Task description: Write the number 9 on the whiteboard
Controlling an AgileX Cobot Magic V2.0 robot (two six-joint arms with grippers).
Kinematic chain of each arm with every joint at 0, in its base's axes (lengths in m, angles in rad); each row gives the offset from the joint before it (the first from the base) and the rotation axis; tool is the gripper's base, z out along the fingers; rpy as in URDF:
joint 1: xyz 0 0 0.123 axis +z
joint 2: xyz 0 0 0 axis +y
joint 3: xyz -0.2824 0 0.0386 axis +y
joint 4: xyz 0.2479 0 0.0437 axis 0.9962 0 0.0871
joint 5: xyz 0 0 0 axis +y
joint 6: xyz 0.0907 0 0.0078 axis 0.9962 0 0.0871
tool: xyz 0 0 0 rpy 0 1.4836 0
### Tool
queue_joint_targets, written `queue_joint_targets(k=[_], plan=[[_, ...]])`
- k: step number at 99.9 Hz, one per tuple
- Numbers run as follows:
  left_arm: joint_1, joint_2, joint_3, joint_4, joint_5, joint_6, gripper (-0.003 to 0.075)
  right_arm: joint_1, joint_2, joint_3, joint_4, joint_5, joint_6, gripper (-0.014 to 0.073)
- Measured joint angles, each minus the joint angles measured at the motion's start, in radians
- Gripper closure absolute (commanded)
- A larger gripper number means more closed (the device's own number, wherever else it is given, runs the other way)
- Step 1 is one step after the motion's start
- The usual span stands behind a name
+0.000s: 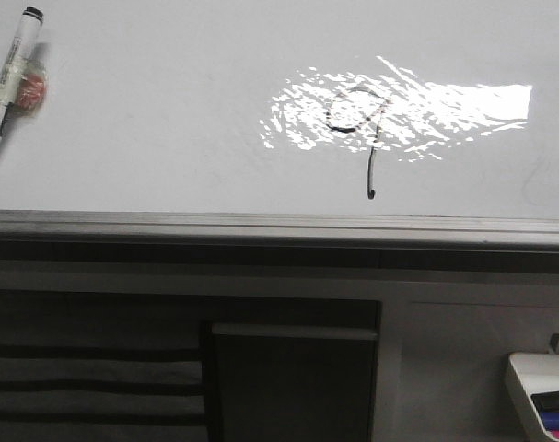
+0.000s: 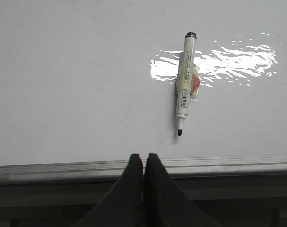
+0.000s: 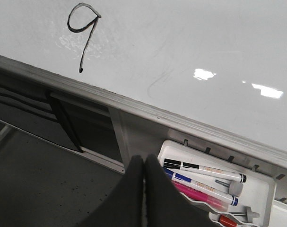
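Note:
The whiteboard (image 1: pixel 168 110) fills the upper front view, with a grey metal edge rail (image 1: pixel 261 226) and a bright glare patch. A black number 9 (image 1: pixel 357 124) is drawn on it, its loop in the glare and its tail hooked near the rail; it also shows in the right wrist view (image 3: pixel 82 33). A white marker (image 2: pixel 185 82) with a black cap and an orange tape blob lies on the board at the far left (image 1: pixel 7 78). My left gripper (image 2: pixel 143 158) is shut and empty, just short of the rail. My right gripper (image 3: pixel 144 161) is shut and empty beside the marker tray.
A small white marker tray (image 3: pixel 256 189) holds black, blue, pink and red markers below the board at the right; it also shows in the front view (image 1: pixel 541 391). Dark panels and a dark recess (image 1: pixel 293 387) lie below the rail.

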Motion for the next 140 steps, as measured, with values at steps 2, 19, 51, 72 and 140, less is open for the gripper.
queue_joint_targets(k=[2, 19, 51, 72, 140], plan=[[0.000, 0.000, 0.000, 0.000, 0.000, 0.000, 0.0741, 0.000, 0.000, 0.000, 0.000, 0.000, 0.000, 0.0666], [0.000, 0.000, 0.000, 0.000, 0.000, 0.000, 0.0741, 0.000, 0.000, 0.000, 0.000, 0.000, 0.000, 0.0666], [0.000, 0.000, 0.000, 0.000, 0.000, 0.000, 0.0741, 0.000, 0.000, 0.000, 0.000, 0.000, 0.000, 0.0666], [0.000, 0.000, 0.000, 0.000, 0.000, 0.000, 0.0741, -0.030, -0.056, 0.047, 0.013, -0.053, 0.000, 0.0666], [0.000, 0.000, 0.000, 0.000, 0.000, 0.000, 0.0741, -0.374, -0.394, 0.650, 0.101, -0.734, 0.000, 0.0666]])
